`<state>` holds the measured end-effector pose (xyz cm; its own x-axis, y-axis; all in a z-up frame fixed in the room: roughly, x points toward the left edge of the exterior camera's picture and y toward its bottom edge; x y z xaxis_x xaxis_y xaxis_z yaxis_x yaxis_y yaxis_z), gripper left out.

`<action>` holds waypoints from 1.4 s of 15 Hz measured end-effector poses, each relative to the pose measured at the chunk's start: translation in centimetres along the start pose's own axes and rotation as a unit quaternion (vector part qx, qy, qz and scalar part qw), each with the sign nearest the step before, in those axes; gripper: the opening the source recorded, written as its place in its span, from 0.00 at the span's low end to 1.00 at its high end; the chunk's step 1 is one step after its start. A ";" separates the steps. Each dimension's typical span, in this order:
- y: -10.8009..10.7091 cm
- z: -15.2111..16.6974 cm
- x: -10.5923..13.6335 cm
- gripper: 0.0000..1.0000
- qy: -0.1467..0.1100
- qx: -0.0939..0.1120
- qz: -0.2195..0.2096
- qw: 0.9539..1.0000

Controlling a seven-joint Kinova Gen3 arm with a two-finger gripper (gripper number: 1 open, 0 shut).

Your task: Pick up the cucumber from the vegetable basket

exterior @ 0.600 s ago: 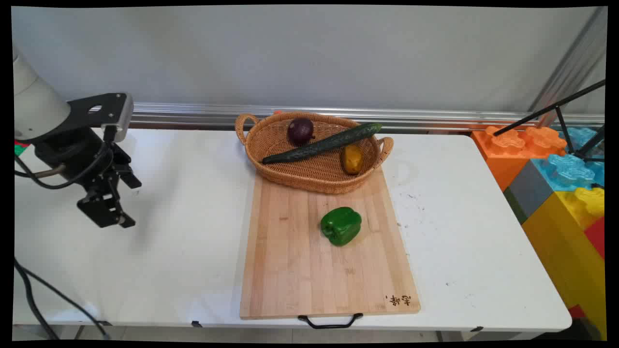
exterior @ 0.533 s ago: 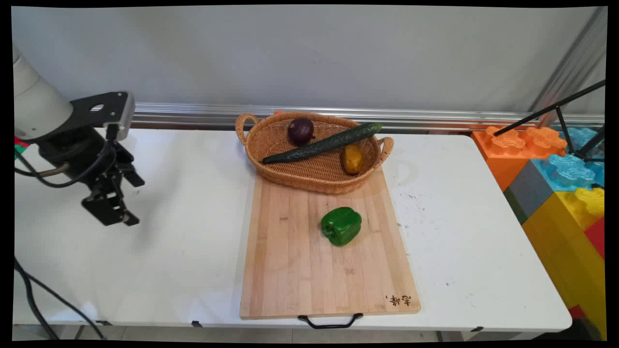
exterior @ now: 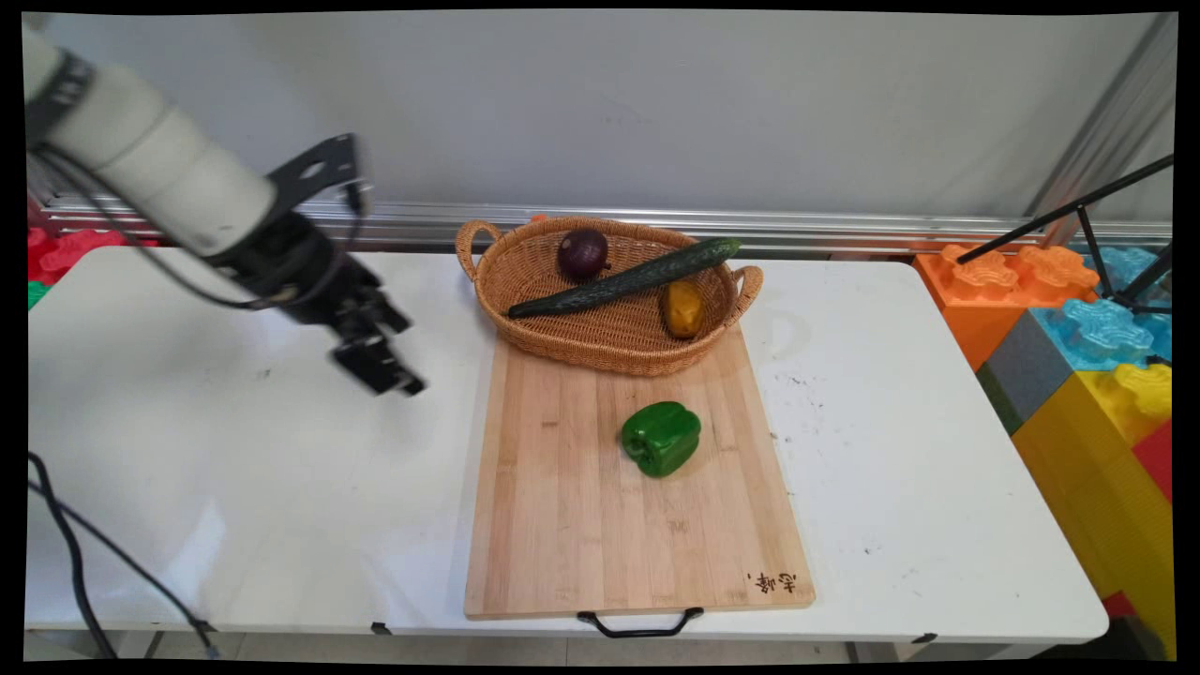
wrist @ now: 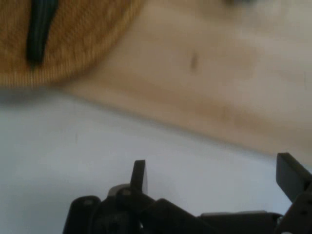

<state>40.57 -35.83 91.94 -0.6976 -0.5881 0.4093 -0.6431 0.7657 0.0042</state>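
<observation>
- Tool (exterior: 382,367) hangs over bare worktop (exterior: 281,487), just left of the cutting board (exterior: 581,525), tilted down and to the right. Holds nothing, touches nothing.
- Hand view: tool (wrist: 214,170) has fingers (wrist: 139,176) well apart, only white worktop between them.
- Nearest things: board's left edge and the wicker basket (exterior: 600,349). In hand view the board (wrist: 219,73) runs across the upper part and the basket (wrist: 73,48) sits top left, w/ the dark tip of the cucumber (wrist: 38,29) showing.
- Basket sits on the board's far end. Inside: cucumber (exterior: 623,277) lying diagonally w/ its right end over the rim, dark purple onion (exterior: 583,254) behind it, a yellow vegetable (exterior: 682,308) on the right.
- Green pepper (exterior: 662,438) lies on the board's middle, apart from the basket and well right of the tool.
- Clearance: tool is above the surface, not resting. The board edge stands proud of the worktop beside it.
- Big toy blocks (exterior: 1078,337) stand off the worktop's right end. Black cables (exterior: 75,562) trail at lower left.
- Vs. 0.5 s ago: arm has swung right and a bit up, from near the left edge to just short of the board. Pepper, basket and its contents haven't moved.
</observation>
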 end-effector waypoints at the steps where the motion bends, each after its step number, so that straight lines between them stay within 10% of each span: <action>1: 0.1 0.4 1.1 1.00 0.009 0.004 -0.006 1.000; 10: 1.4 4.4 13.0 1.00 0.020 0.095 -0.035 0.995; 21: -2.0 12.0 20.5 1.00 0.002 0.173 0.050 0.984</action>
<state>23.80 -52.55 89.39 -0.7626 -0.5124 0.3948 -0.6401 0.6856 -0.3468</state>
